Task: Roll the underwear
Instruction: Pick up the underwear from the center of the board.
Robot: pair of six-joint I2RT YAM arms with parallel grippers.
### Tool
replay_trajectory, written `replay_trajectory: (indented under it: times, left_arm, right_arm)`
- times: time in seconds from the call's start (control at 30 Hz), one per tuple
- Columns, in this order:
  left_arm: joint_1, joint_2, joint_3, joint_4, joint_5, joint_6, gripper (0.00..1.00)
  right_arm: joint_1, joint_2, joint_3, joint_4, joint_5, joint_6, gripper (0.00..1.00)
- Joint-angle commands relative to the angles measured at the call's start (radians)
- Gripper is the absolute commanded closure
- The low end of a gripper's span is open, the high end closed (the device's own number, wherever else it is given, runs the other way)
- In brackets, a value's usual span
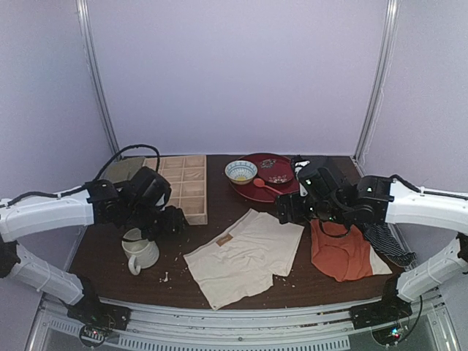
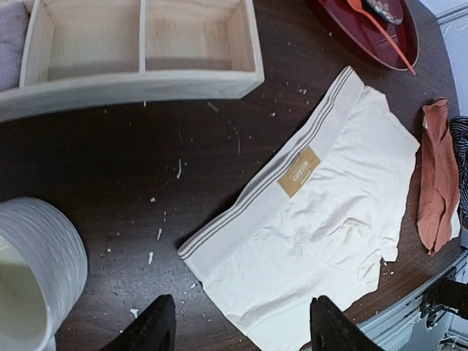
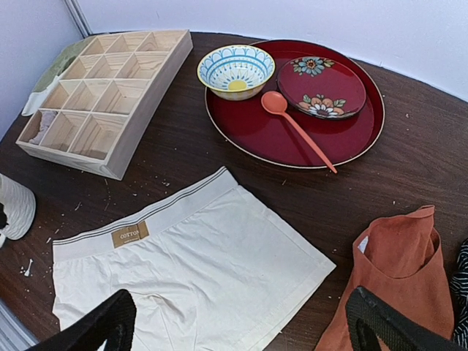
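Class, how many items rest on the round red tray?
3: a blue-patterned bowl at left, a floral plate at right, an orange spoon in front of them. None seems hidden.

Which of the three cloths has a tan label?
The cream underwear, spread flat mid-table, label on its waistband; the orange garment and dark striped cloth lie to its right.

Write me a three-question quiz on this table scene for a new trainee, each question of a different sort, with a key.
1. Fill in: the left gripper and the right gripper both stand ____.
2. True or false: the underwear lies spread flat, not rolled.
3. The spoon lies: A) on the underwear B) on the red tray C) in the left gripper.

Key: 1 open; 2 true; 3 B.
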Motion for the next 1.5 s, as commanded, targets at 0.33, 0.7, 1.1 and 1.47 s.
replay_trajectory:
  times: [0.33,0.7,1.1,1.47]
  left_arm:
    - [-0.049,0.213,-0.101,0.103,0.093,-0.388,0.30]
    - [-0.046,0.285,-0.152,0.195,0.089,-0.478,0.46]
    - [-0.017,0.312,-0.149,0.227,0.072,-0.436,0.79]
    - [-0.014,0.302,-0.168,0.249,0.082,-0.396,0.93]
  right_arm:
    - [0.026,-0.070,-0.066,0.002,-0.021,0.013,0.00]
    - [0.055,-0.101,-0.081,-0.027,-0.024,0.011,0.01]
    - [0.290,0.075,-0.052,-0.077,0.012,-0.037,0.17]
    - [0.551,0.381,0.044,0.016,0.063,-0.038,0.45]
